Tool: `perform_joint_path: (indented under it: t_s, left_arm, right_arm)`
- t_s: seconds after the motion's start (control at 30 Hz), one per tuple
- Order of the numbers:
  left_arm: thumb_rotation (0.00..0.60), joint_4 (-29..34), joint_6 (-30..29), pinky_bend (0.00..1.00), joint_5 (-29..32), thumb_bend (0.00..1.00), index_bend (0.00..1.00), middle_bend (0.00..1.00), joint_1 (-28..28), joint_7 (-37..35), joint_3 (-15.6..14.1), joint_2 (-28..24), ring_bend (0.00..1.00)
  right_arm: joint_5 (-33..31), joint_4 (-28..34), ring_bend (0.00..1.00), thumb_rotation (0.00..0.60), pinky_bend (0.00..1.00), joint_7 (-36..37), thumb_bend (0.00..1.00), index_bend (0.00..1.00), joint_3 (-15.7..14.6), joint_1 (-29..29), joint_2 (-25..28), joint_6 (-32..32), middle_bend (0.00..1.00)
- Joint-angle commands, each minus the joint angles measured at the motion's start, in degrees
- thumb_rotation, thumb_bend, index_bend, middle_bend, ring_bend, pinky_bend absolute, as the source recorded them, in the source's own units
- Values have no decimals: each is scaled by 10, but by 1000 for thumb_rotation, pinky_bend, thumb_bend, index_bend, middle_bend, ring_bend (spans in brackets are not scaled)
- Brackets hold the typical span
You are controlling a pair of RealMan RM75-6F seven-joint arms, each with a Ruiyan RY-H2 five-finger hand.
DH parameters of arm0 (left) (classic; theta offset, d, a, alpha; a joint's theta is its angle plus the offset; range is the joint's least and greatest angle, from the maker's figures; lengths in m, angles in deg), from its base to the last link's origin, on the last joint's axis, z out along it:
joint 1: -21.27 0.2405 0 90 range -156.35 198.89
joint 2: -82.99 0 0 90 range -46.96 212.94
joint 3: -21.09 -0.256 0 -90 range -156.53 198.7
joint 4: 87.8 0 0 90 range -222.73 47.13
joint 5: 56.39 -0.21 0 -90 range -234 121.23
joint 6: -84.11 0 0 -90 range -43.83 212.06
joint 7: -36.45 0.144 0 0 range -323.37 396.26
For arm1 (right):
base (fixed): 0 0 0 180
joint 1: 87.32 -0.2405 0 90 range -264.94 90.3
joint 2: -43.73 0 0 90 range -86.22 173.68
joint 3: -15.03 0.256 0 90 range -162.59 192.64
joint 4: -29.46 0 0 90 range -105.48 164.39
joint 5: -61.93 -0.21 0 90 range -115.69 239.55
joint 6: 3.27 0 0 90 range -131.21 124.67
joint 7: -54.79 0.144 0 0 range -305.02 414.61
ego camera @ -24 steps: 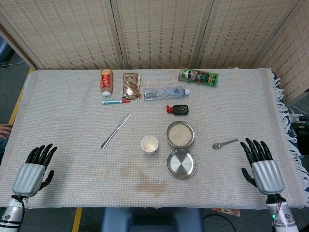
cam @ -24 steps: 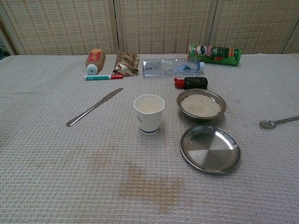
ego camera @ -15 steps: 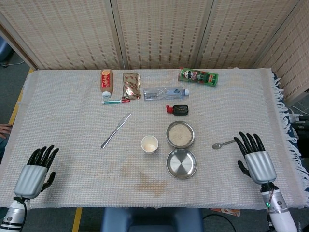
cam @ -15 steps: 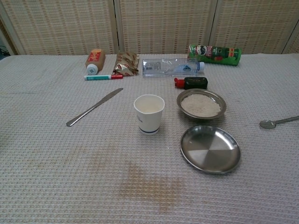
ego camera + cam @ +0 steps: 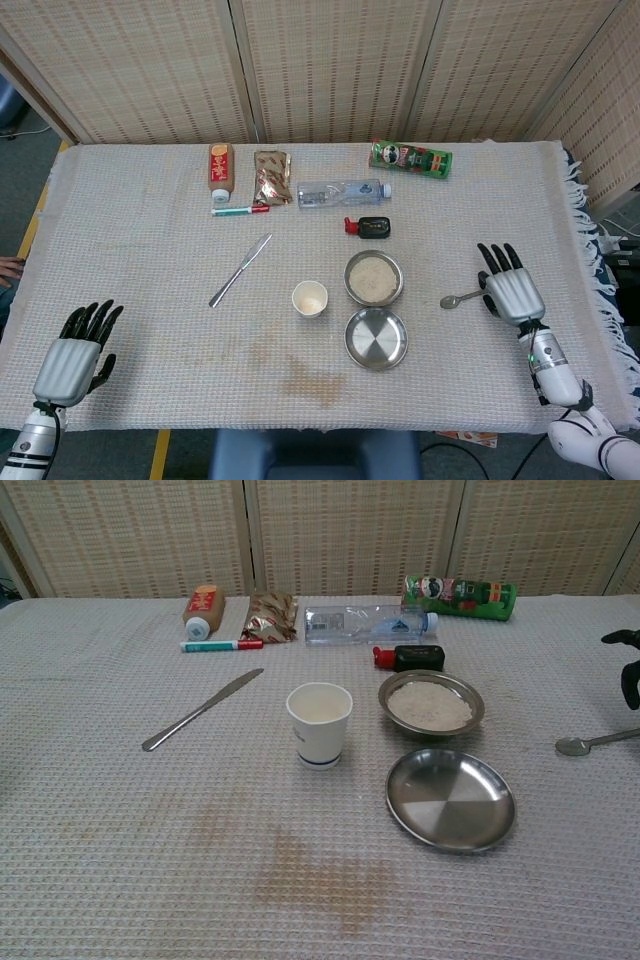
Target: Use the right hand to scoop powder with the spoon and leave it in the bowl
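Spoon (image 5: 465, 297) flat on cloth; right hand (image 5: 510, 292) open, fingers spread, empty, over handle end.

A woven rattan folding screen (image 5: 330, 70) closes off the 12 o'clock side behind the table (image 5: 130, 230), which wears a pale waffle-weave cloth fringed at 3 o'clock; grey floor (image 5: 25, 170) with a yellow stripe (image 5: 36, 222) lies at 9 o'clock

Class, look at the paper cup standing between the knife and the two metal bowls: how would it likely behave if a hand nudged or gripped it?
The paper cup is probably light, so a nudge may slide or tip it: it stands upright, taller than its base is wide. Its thin wall would likely dent under a firm grip.
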Motion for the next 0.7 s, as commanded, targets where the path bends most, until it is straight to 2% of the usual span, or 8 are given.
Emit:
perform_joint_path:
  t_s: [0.03,0.3,0.7]
  left_arm:
    - [600,0,1,97,2,456,0,0,0,3,0,1,0]
    - [600,0,3,97,2,455,0,0,-1,5,-2,1,0]
    - [600,-1,7,97,4,456,0,0,-3,6,-3,2,0]
  right_arm:
    - [7,-52,0,600,0,21,339,520,-6,-21,-39,-23,0]
    - [13,-91,0,600,0,45,339,499,-18,-30,-62,-38,0]
    - [2,-83,0,600,0,35,339,477,-23,-30,-53,-54,0]
